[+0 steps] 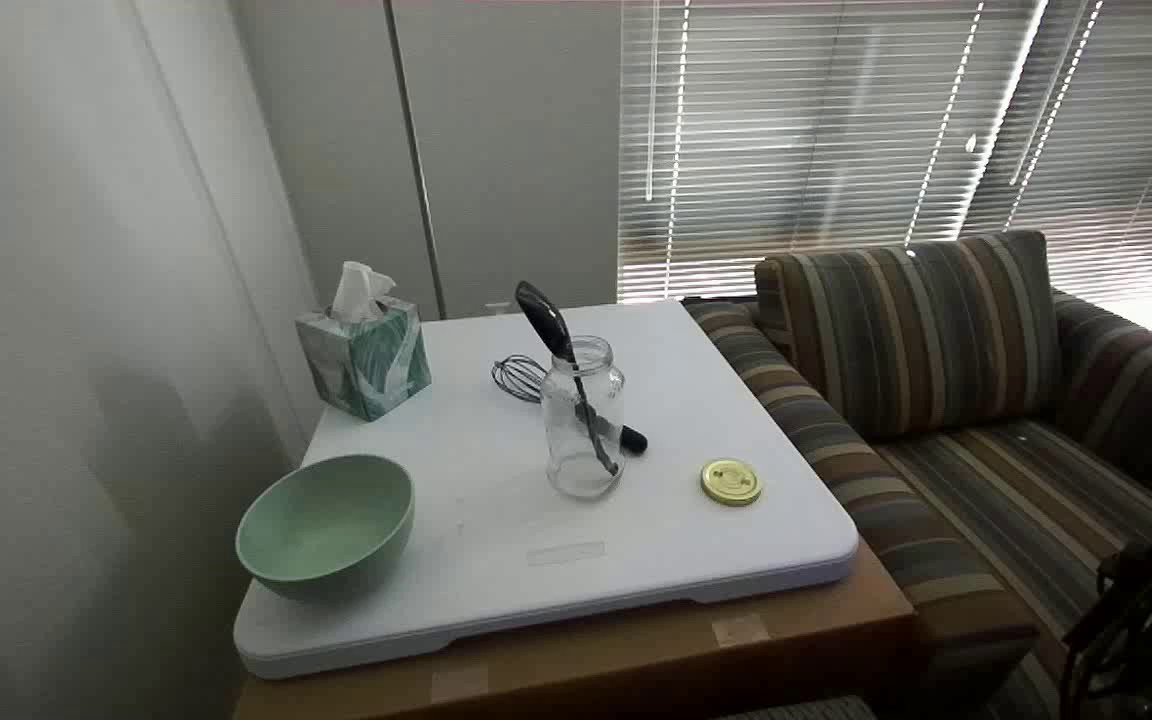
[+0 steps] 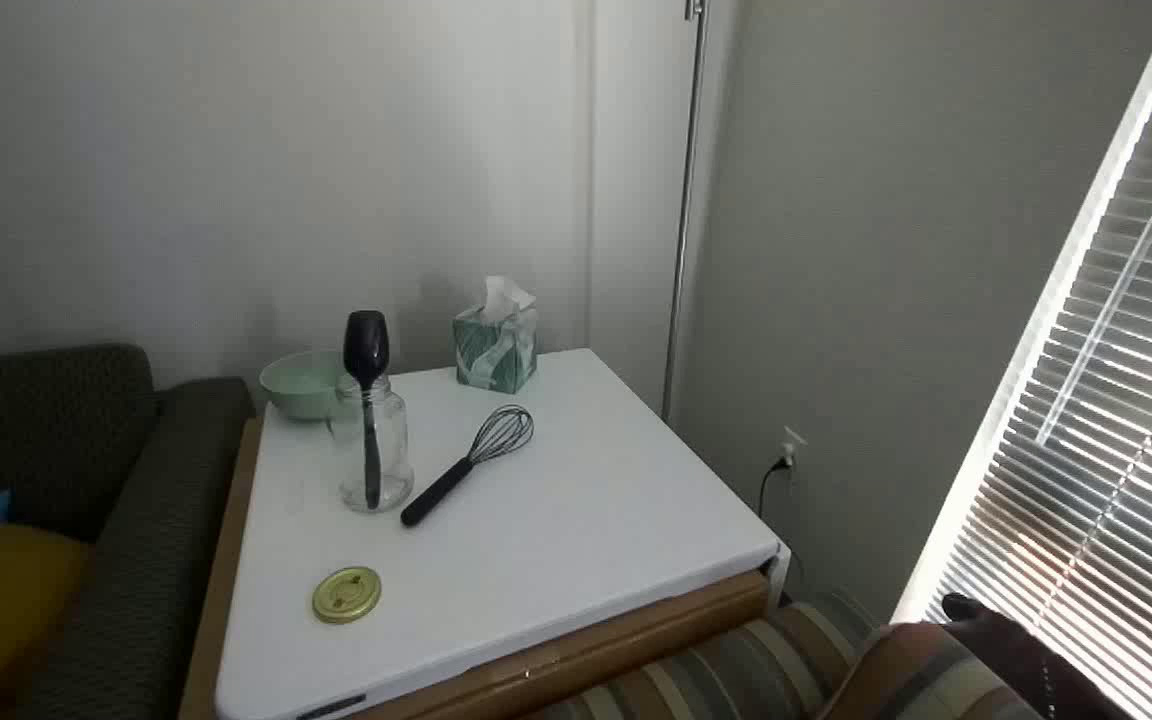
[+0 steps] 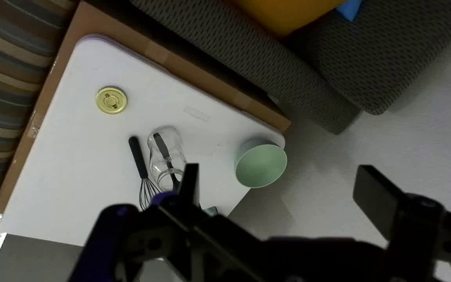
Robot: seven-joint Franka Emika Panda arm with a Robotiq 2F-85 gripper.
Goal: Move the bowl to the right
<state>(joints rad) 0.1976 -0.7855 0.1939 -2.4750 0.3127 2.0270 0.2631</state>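
The pale mint-green bowl (image 1: 326, 525) sits upright at a corner of the white tabletop, beside the wall. In an exterior view the bowl (image 2: 298, 388) is partly behind the glass jar. In the wrist view the bowl (image 3: 261, 167) shows beyond the fingertips, between the two fingers in the picture. My gripper (image 3: 280, 184) is wide open with nothing between its fingers, apart from the bowl and seemingly well above the table. I cannot make out the gripper in either exterior view.
A clear glass jar (image 1: 584, 430) holds a black spoon (image 1: 544, 318). A whisk (image 2: 471, 465) lies beside it. A yellow lid (image 1: 731, 481) lies on the white tabletop (image 1: 476, 590). A tissue box (image 1: 366, 355) stands near the wall. A striped armchair (image 1: 916, 340) adjoins the table.
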